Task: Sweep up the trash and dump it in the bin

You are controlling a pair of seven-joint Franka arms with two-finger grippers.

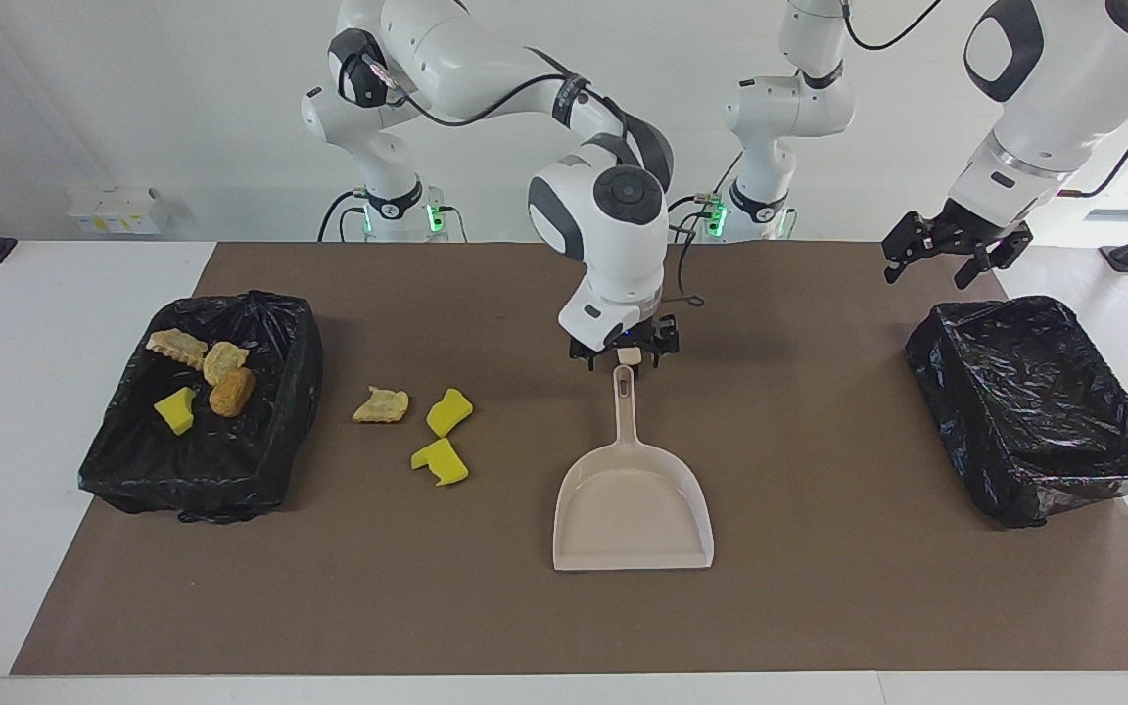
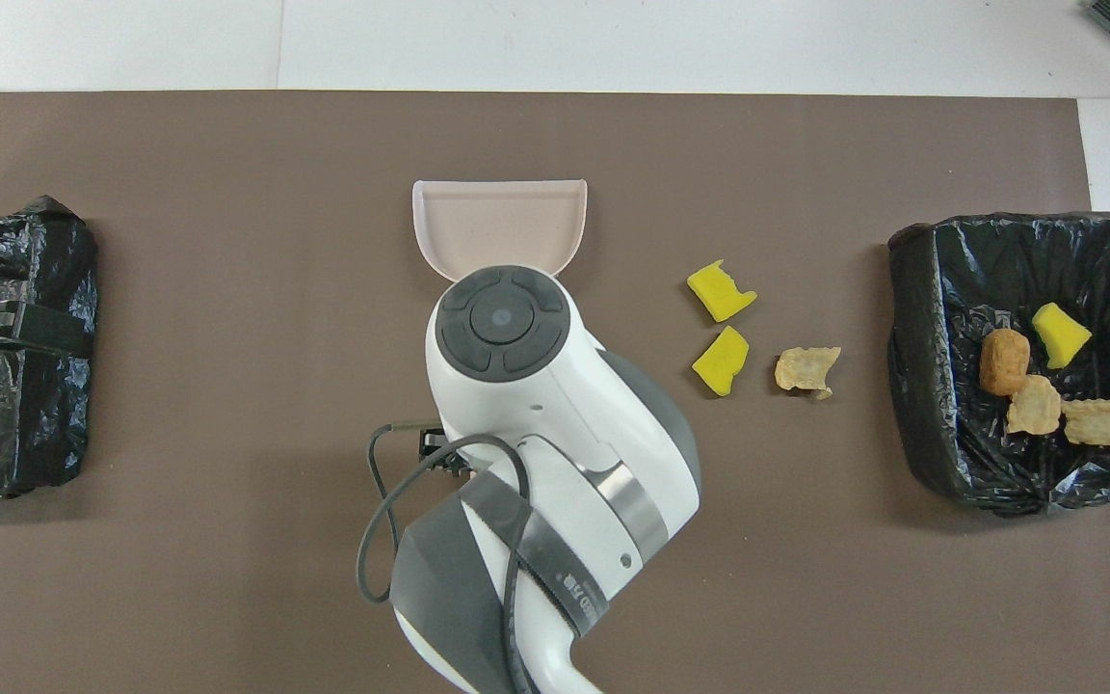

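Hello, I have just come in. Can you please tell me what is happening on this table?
The robots are clearing trash into a bin. The right gripper is open high above the table, past the end of the handle of the beige dustpan, which lies flat mid-table. Three pieces lie on the brown mat beside the bin at the right arm's end, which holds four pieces. The left gripper waits open over the rim of the empty bin at its own end.
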